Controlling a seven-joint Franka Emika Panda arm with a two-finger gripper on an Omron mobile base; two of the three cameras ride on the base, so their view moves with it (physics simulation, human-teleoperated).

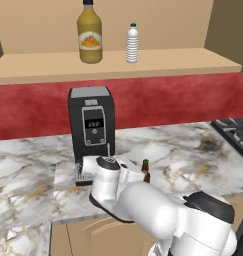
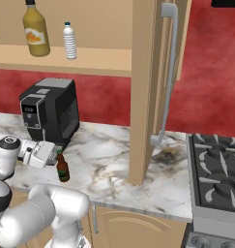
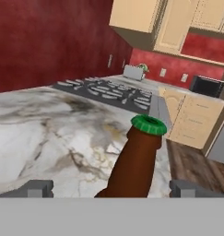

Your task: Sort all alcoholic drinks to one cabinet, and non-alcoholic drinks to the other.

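A small dark brown beer bottle [image 2: 63,172] with a green cap stands on the marble counter in front of the coffee machine. In the hand view its neck [image 3: 136,159] rises between my two fingertips. My gripper [image 2: 58,158] reaches in level from the left and is open, with one finger [image 3: 38,188] on each side of the neck and neither touching it. The yellow juice bottle [image 1: 89,35] and the ribbed water bottle [image 1: 132,44] stand upright on the shelf of the wide cabinet [image 1: 183,62]. The narrow cabinet is out of view.
A black coffee machine [image 1: 91,122] stands just behind the beer bottle [image 1: 145,169]. The wide cabinet's open door [image 2: 144,97] hangs over the counter to the right. A gas stove [image 2: 220,169] lies further right. The counter's front edge [image 2: 138,206] is near the bottle.
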